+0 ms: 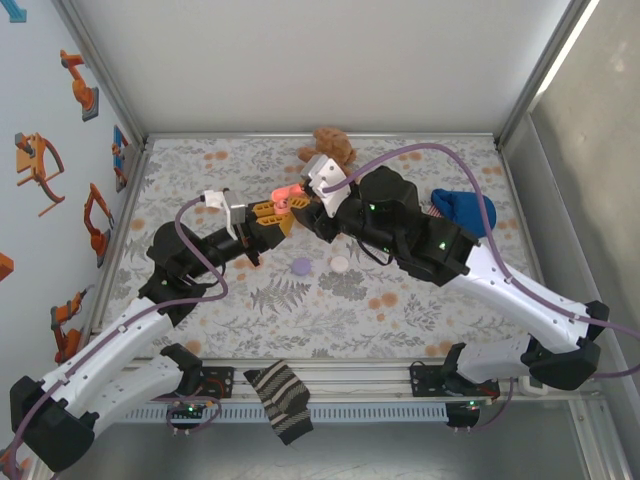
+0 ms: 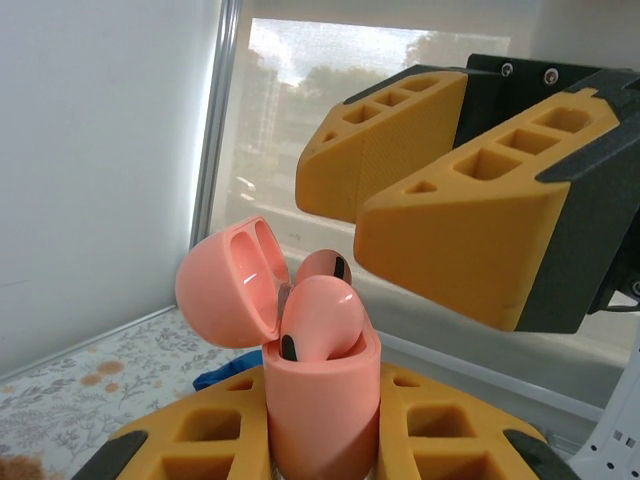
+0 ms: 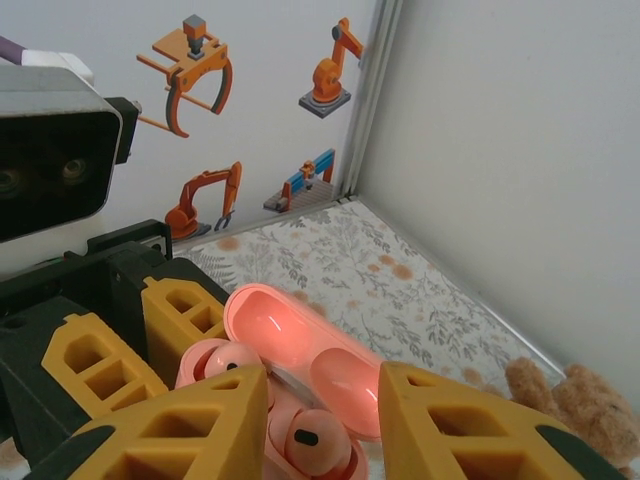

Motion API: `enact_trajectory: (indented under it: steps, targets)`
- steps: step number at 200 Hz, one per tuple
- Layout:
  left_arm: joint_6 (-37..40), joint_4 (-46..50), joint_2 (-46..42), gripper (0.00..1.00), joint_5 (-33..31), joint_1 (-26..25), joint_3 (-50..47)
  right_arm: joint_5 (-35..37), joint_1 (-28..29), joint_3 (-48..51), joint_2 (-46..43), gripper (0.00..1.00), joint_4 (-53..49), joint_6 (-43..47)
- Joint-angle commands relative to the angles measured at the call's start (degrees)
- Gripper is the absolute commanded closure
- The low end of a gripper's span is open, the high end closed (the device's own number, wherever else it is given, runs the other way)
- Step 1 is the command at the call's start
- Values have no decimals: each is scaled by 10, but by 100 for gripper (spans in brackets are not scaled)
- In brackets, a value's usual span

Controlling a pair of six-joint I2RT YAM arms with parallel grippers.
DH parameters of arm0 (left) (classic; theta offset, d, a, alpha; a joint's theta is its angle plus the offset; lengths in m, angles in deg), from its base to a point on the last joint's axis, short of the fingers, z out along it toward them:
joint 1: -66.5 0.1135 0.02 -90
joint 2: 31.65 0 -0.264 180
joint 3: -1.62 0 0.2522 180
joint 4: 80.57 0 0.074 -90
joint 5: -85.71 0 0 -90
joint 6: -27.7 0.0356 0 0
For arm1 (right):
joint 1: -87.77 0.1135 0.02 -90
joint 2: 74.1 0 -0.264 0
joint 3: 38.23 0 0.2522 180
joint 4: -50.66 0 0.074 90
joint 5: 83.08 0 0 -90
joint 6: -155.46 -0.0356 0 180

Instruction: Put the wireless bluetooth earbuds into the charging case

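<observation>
Orange pocketed fingers of the left gripper (image 1: 272, 210) are pressed against both sides of the charging case (image 2: 322, 410). They pinch it upright above the rear middle of the floral table (image 1: 400, 310). Fingers of the right gripper (image 3: 318, 378) stand parted over the case mouth, one to each side of it. In the left wrist view their blocky tips crowd the space just above and right of the opening.

Farther out on the table:
- A purple disc (image 1: 300, 266) and a white disc (image 1: 341, 263) lie near each other in front of the grippers.
- A brown plush toy (image 1: 332, 146) sits by the back wall.
- A blue cloth (image 1: 462, 210) lies beside the right arm.
- A striped sock (image 1: 280, 400) hangs over the near rail.

Case: glossy salmon pink, with its lid (image 2: 225, 285) swung open on the hinge and tilted aside. Two pink earbuds (image 2: 318, 318) sit in its wells, each showing a dark oval spot. The nearer one stands proud of the rim.
</observation>
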Motion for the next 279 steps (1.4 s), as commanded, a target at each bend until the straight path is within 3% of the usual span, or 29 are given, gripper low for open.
enact_trajectory:
  steps: [1, 33, 71, 92, 107, 134, 158, 215, 279]
  targets:
    - [-5, -31, -2, 100, 4, -5, -7, 16, 1, -27, -5, 62, 9, -8]
    - [-5, -39, -1, 100, 5, -5, -15, 22, 1, -41, -12, 52, 8, -16]
    - [-8, -71, -4, 100, 15, -6, -30, 54, -7, -23, -36, 27, 9, -45]
    - [-7, -87, -4, 100, 24, -6, -34, 22, -30, -1, -59, 15, 9, -83]
    - [-8, -106, -1, 100, 33, -6, -35, -35, -77, 22, -84, 8, 11, -141]
    - [-15, -139, 9, 100, 44, -7, -35, -160, -164, 67, -121, 4, 35, -236]
    - [-21, -175, 15, 100, 54, -6, -43, -246, -200, 103, -137, 3, 74, -281]
    - [-30, -183, 34, 100, 95, 3, -28, -392, -204, 92, -96, 2, 106, -363]
    - [-46, -208, 59, 100, 105, 10, -11, -446, -203, 60, -55, 2, 78, -406]
